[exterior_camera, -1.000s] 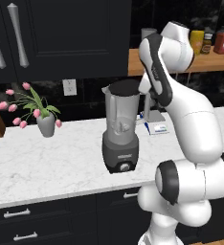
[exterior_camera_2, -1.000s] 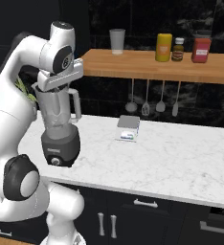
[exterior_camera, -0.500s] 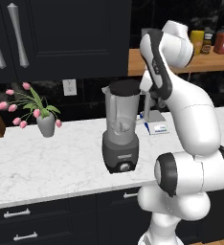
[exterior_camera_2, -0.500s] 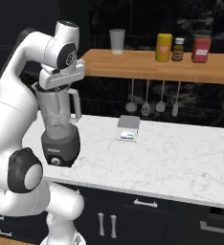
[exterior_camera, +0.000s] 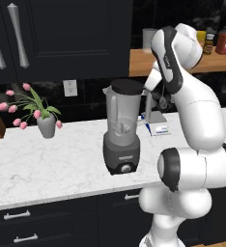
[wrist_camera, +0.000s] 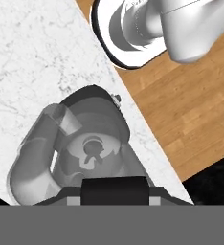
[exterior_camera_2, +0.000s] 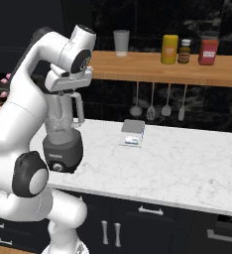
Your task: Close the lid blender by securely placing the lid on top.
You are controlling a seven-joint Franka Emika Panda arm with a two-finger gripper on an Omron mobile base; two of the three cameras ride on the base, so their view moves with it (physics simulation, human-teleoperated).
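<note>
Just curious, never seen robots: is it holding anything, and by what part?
Apparently the small black round lid, pinched across its sides by the gripper over the translucent grey blender jar.

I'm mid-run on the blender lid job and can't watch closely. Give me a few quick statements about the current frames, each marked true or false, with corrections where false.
1. The lid is at the top of the blender jar. True: in the left base view the black cap sits at the rim.
2. The blender lies tipped on its side. False: it stands upright on the marble counter.
3. A vase of pink flowers stands on the counter to the blender's left in the left base view. True.
4. The wooden shelf holds nothing. False: a cup and jars stand on it.
5. The hand view shows the jar sealed. False: it looks down into the jar, blades visible, lid edge at the bottom.
</note>
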